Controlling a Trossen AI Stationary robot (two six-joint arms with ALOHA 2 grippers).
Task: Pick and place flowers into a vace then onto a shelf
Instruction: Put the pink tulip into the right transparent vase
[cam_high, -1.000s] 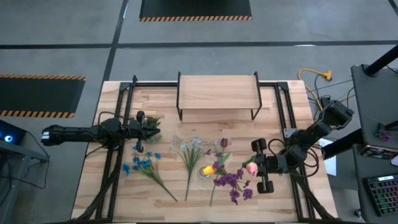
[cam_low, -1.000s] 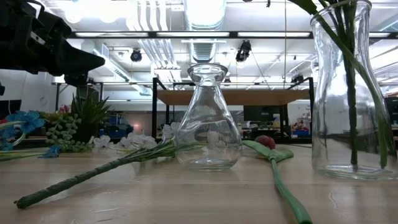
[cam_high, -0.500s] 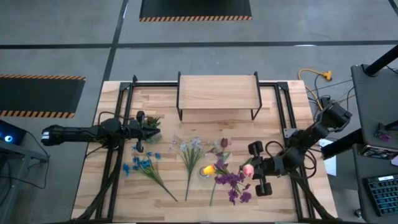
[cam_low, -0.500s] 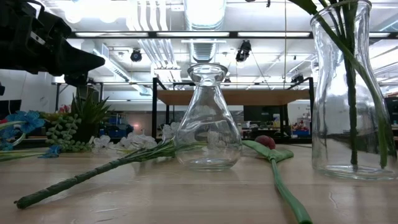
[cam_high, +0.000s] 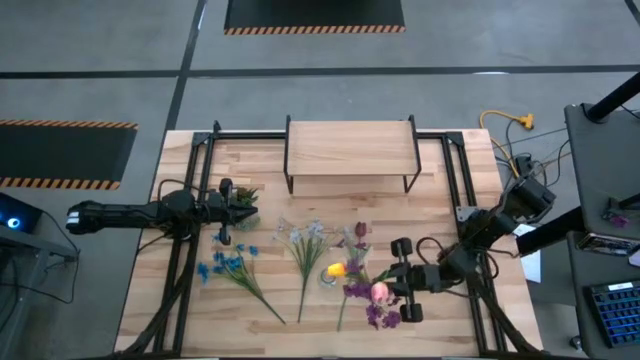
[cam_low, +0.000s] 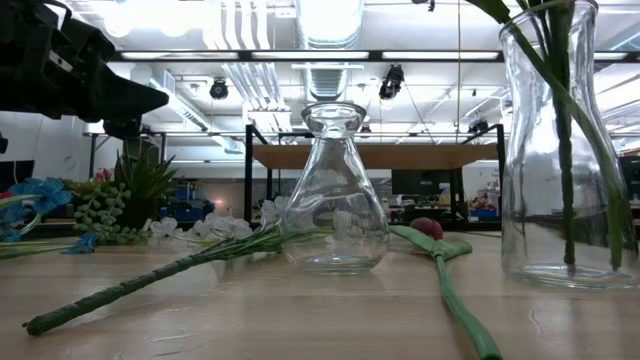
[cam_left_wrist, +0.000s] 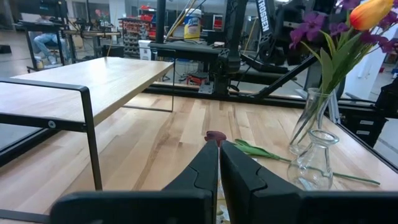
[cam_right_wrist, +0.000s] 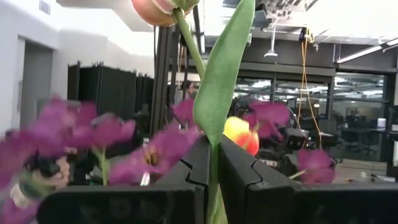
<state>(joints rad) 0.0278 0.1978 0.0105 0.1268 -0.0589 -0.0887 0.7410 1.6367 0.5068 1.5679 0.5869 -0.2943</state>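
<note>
My right gripper (cam_high: 392, 290) is shut on a pink tulip whose bloom (cam_high: 380, 292) stands above the purple flowers (cam_high: 366, 291) and yellow tulip (cam_high: 335, 270) in the tall glass vase (cam_low: 560, 150). A small empty flask vase (cam_low: 335, 190) stands to its left. Blue flowers (cam_high: 225, 262), white-lilac flowers (cam_high: 305, 235) and a dark red tulip (cam_high: 360, 230) lie flat on the table. The shelf (cam_high: 350, 150) stands at the far side. My left gripper (cam_left_wrist: 219, 158) waits shut at the left, beside the potted plant (cam_high: 243, 197). My right gripper pinches the pink tulip's green stem (cam_right_wrist: 214, 163) between its two fingers, below a long leaf (cam_right_wrist: 224, 68). The fingers come from the table's right, slanting a little upward, across the stem. The bloom (cam_right_wrist: 161, 9) stands above them; the lower stem is hidden.
Black frame rails (cam_high: 455, 180) run along both sides of the table. The dark red tulip's stem (cam_low: 455, 300) lies between the two vases. Bare wood (cam_high: 260, 150) lies left of the shelf.
My right gripper has moved down and toward the table's left and near edge, carrying the pink tulip. The bloom has gone from beside the purple flowers to right over them. The left arm has kept still.
</note>
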